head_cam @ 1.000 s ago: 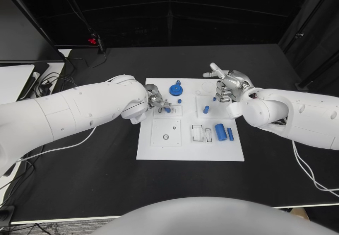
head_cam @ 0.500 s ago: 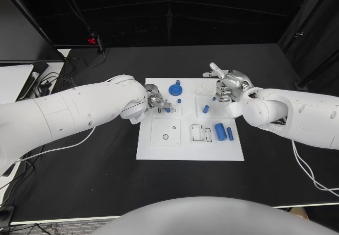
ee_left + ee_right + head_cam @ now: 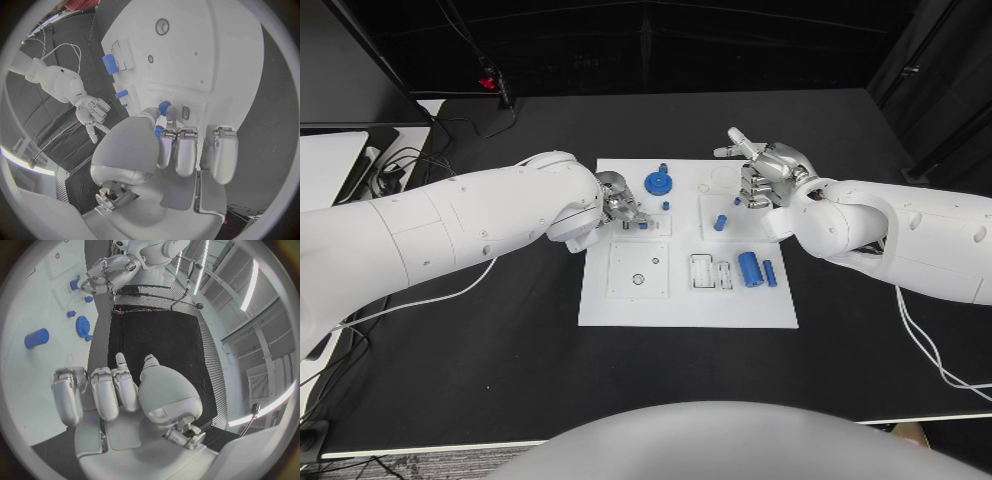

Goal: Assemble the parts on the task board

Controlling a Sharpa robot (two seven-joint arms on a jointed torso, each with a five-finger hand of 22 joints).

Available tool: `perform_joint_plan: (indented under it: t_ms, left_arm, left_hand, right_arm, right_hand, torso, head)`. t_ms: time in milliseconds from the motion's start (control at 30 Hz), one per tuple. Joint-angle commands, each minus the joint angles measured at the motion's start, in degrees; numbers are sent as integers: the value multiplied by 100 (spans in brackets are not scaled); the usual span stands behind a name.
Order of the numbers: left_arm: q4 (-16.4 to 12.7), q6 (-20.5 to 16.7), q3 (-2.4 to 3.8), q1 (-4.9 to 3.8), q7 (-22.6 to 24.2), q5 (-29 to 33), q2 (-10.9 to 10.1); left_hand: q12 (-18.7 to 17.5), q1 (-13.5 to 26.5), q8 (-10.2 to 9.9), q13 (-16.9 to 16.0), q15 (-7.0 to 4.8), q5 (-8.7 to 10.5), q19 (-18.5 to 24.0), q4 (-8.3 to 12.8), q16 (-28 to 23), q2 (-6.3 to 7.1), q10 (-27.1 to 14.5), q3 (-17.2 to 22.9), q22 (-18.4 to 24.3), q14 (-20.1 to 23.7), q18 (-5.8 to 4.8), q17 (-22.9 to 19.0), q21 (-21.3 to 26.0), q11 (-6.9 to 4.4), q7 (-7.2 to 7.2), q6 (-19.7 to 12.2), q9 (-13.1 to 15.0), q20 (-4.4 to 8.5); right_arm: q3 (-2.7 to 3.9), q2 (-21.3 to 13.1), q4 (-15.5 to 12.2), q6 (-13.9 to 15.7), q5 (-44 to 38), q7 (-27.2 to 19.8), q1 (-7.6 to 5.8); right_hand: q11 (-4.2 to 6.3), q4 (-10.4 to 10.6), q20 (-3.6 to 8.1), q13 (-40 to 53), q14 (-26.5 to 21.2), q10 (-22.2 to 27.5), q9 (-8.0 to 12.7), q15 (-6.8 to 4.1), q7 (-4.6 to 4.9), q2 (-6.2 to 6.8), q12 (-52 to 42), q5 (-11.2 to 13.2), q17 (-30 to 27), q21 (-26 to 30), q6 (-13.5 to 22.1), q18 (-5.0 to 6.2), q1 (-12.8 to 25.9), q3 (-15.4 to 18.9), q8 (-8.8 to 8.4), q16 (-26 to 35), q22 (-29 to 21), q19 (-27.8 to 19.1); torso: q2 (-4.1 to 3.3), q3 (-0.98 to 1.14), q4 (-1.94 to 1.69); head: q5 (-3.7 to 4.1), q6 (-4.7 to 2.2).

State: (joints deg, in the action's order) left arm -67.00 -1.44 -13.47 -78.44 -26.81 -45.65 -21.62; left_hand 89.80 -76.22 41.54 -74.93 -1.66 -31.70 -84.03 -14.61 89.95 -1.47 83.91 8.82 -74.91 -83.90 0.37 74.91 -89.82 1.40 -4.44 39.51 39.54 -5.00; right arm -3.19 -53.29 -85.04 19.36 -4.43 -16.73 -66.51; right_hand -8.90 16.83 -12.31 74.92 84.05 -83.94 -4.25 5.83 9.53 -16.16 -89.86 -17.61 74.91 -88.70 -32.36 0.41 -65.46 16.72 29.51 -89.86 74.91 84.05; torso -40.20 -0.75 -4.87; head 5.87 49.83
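Note:
The white task board (image 3: 687, 300) lies mid-table. My left hand (image 3: 619, 208) is over its upper left part and pinches a small blue part (image 3: 164, 107) between thumb and a finger, just above the board (image 3: 206, 50). My right hand (image 3: 764, 175) hovers at the board's upper right edge, fingers apart and holding nothing; the left wrist view shows this right hand (image 3: 92, 112) too. A blue gear (image 3: 659, 182) stands near the top edge, a blue peg (image 3: 720, 222) right of centre. A blue cylinder (image 3: 750, 268) and a thin blue bar (image 3: 770, 273) lie at the right.
White slotted inserts (image 3: 710, 271) sit beside the cylinder, and a round recess (image 3: 639, 281) is at the board's lower left. Cables (image 3: 408, 160) trail over the table's far left. Black table (image 3: 516, 370) surrounds the board.

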Motion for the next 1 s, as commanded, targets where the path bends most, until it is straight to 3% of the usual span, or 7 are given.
perform_joint_plan:
  t_ms: [33,333,467,567,767,867,1000]
  left_arm:
    - [11,89,-9,4,-42,-63,2]
    - [5,-66,-9,4,91,-91,-5]
    - [-23,-302,-9,4,297,-92,-35]
    - [-57,-434,-9,1,423,-91,-73]
    - [-191,-682,-7,-81,621,-92,-200]
    - [-272,-818,-7,-175,762,-92,-278]
    - [-358,-834,-6,-328,918,-91,-381]
  left_hand:
    - [20,-132,36,-1507,-48,30,-597,24,5,-7,609,50,-1509,-610,-37,1509,-18,-52,20,-33,17,28]
    - [20,-45,70,-1507,-40,63,-597,-178,5,26,609,-9,-1509,-610,-37,1509,-18,-36,-3,-33,49,31]
    - [20,576,54,-1507,-9,103,-597,-232,5,15,609,-311,-1509,-610,-37,1509,-18,10,-50,-2,39,15]
    - [20,1200,49,-1507,17,394,-597,-212,5,-49,609,-586,-1509,-610,-37,1509,-18,21,-67,11,40,-5]
    - [20,1838,95,-1507,43,1375,-597,-221,5,-157,609,-985,-1509,-610,-37,1509,-18,25,-73,-46,104,-35]
    - [20,1954,116,-1507,54,1621,-597,-221,5,-192,609,-1124,-1509,-610,-37,1509,-18,31,-79,-73,131,-46]
    - [20,1983,109,-1507,58,1752,-597,-215,5,-214,609,-1208,-1509,-610,-37,1509,-18,36,-85,-96,134,-51]
  right_arm:
    - [3,5,-10,-55,7,-30,-8]
    - [3,2,-11,-55,7,-27,-8]
    - [3,6,-8,-59,7,-29,-8]
    - [3,14,-2,-65,7,-34,-8]
    - [3,22,8,-65,7,-38,-7]
    - [3,23,15,-61,7,-34,-7]
    - [3,24,18,-63,7,-30,-7]
  right_hand:
    - [-19,-11,25,1508,595,-606,10,-5,376,-46,-14,-23,1509,38,39,29,-33,-38,27,-14,1397,385]
    - [-19,-11,25,1508,595,-606,10,-5,376,-46,-14,-23,1509,38,39,29,-33,-38,27,-14,1397,385]
    - [-19,-11,25,1508,595,-606,10,-5,376,-46,-14,-23,1509,38,39,29,-33,-38,27,-14,1397,385]
    - [-20,-10,25,1508,595,-606,10,-4,377,-46,-14,-23,1509,43,43,31,-33,-47,30,-14,1394,378]
    - [-20,-10,25,1508,595,-606,10,-4,377,-46,-14,-23,1509,43,43,31,-33,-47,30,-14,1394,378]
    - [-20,-10,25,1508,595,-606,10,-4,377,-46,-14,-23,1509,43,43,31,-33,-47,30,-14,1394,378]
    - [-20,-10,25,1508,595,-606,10,-4,377,-47,-14,-23,1509,45,44,32,-33,-49,31,-14,1392,376]
  torso:
    - [-1,-1,0]
    - [1,0,-1]
    - [3,1,-3]
    - [4,-1,-4]
    - [7,4,-2]
    - [2,-1,-3]
    - [0,0,-1]
  head:
    - [1,-2]
    - [3,-10]
    - [-3,-37]
    - [-13,-67]
    - [-51,-117]
    - [-61,-155]
    - [-99,-211]
